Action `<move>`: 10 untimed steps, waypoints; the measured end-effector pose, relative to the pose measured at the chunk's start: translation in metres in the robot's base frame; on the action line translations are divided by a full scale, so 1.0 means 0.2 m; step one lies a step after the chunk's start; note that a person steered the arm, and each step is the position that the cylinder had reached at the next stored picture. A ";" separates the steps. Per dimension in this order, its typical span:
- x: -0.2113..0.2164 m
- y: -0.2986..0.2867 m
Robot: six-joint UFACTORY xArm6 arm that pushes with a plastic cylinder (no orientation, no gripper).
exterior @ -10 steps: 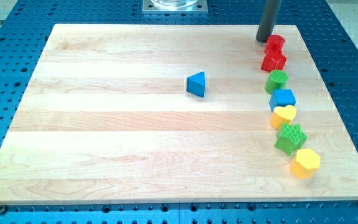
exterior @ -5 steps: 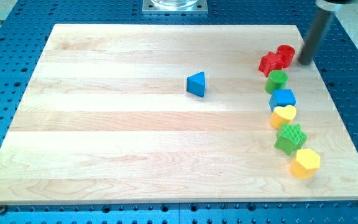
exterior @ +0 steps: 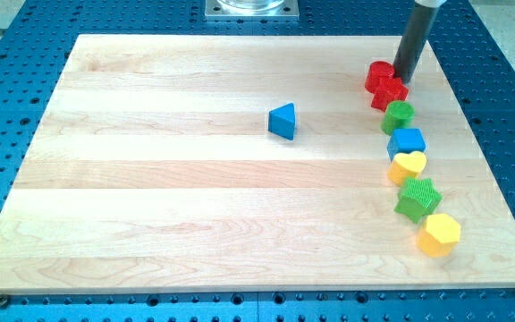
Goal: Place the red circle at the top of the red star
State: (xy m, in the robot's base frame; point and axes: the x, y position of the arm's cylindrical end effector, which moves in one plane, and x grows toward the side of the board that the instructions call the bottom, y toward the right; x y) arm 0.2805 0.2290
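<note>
My tip [exterior: 404, 80] just right of red circle [exterior: 379, 75], which touches red star [exterior: 389, 93] at its upper left (no jaws here, bare rod).

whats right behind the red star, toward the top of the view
The red circle sits there, touching the red star at its upper left. My tip stands at the star's upper right. The circle's lower edge is covered by the star.
</note>
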 end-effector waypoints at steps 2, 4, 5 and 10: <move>-0.02 -0.61; 0.30 -0.55; 0.26 -0.43; 0.13 -0.28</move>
